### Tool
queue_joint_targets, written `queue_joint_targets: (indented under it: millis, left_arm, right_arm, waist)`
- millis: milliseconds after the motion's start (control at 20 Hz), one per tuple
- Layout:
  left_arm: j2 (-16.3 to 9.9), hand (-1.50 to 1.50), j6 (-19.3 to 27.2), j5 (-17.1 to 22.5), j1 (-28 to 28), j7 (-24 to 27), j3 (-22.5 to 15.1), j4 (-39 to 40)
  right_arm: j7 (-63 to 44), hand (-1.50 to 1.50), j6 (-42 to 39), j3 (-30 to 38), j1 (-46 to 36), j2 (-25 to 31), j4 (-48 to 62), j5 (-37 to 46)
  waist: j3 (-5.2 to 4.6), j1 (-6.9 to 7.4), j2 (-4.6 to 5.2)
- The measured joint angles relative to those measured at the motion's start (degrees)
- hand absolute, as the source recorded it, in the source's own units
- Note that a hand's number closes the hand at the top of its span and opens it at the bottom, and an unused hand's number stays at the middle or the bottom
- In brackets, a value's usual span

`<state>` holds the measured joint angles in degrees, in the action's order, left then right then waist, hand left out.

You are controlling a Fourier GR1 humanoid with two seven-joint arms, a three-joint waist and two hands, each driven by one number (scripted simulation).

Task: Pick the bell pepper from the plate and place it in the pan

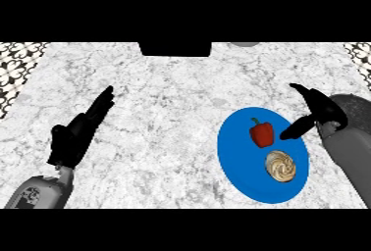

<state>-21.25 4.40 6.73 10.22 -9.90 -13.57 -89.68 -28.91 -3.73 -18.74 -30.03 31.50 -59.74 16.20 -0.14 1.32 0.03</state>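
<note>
Here, bell pepper (261,133) on blue plate (250,181), right hand (316,110) fingers wide beside it, pan (357,109) at counter edge, left hand (76,135) fingers straight.

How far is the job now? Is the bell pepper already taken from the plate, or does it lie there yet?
Nothing looks done: the red bell pepper lies on the blue plate, beside a round pastry. In hand: the right robot hand is open just right of the pepper, thumb pointing toward it, not gripping. The left robot hand rests open at the left. Left: grasp, lift, place in the dark pan at the right edge.
</note>
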Motion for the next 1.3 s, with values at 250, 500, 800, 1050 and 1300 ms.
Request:
queue_joint_targets:
  millis: [250, 500, 800, 1050, 1300]
  left_arm:
    - [0.52, 0.00, -0.40, -0.40, 0.08, 0.50, -0.14, 0.51]
    - [0.17, 0.00, -1.06, -0.48, 0.53, -0.32, 0.99, 0.19]
    - [0.68, 0.00, -2.19, -0.77, 0.38, -1.05, 2.73, 0.06]
    - [0.90, 0.00, -2.88, -1.44, -2.36, -0.46, 3.48, -1.79]
    - [2.24, 0.00, -2.97, -2.94, -2.13, -0.93, 3.66, -1.60]
  right_arm:
    - [-10.37, -1.50, -15.85, -2.28, -8.41, -1.17, 3.44, -2.83]
    - [-19.27, -1.50, -25.03, -2.57, -14.32, -7.09, 7.40, -5.97]
    - [-21.98, -1.50, -27.01, -2.47, -16.60, -11.25, 9.88, -4.89]
    - [-22.92, -1.50, -27.62, -3.25, -14.78, -11.57, 9.09, -2.45]
    - [-23.56, -1.50, -28.43, -3.15, -13.43, -12.02, 8.32, -0.51]
  waist:
    - [0.01, 0.31, 0.14]
    - [0.06, -0.04, 0.08]
    - [0.10, -0.69, 0.01]
    - [0.11, -0.97, -0.10]
    - [0.11, -1.19, -0.09]
